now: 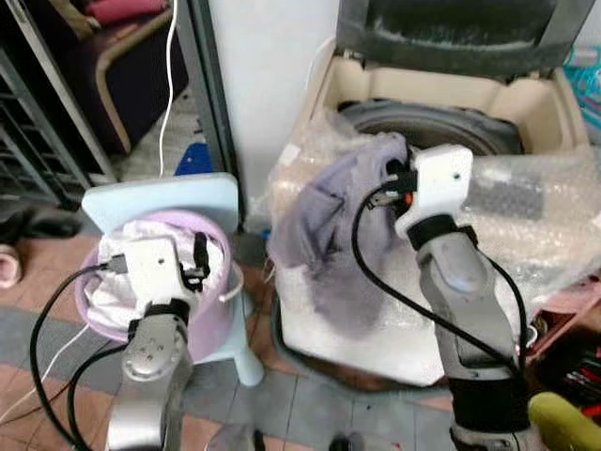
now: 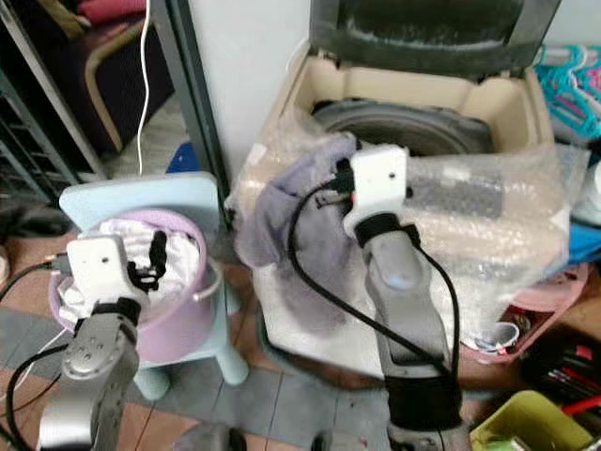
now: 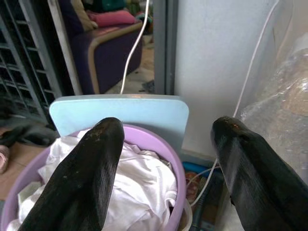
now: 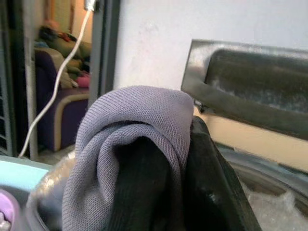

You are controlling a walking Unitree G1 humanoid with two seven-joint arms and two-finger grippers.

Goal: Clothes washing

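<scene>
A grey garment (image 1: 329, 235) hangs over the front left rim of the open top-loading washing machine (image 1: 441, 94). My right gripper (image 1: 394, 169) is shut on the garment's upper end, just above the drum's edge; in the right wrist view the grey cloth (image 4: 134, 144) wraps over the black fingers (image 4: 211, 178). White laundry (image 3: 139, 187) lies in a purple basket (image 1: 211, 319) on a light blue stool (image 1: 160, 197). My left gripper (image 3: 166, 159) stands open just above that basket with nothing between its fingers.
Bubble wrap (image 1: 535, 207) covers the washer's front and top. A white cable (image 1: 169, 66) hangs beside a grey door frame (image 1: 202, 85). A purple armchair (image 3: 106, 48) stands behind the stool. Pink and yellow tubs (image 2: 526, 413) crowd the floor at the right.
</scene>
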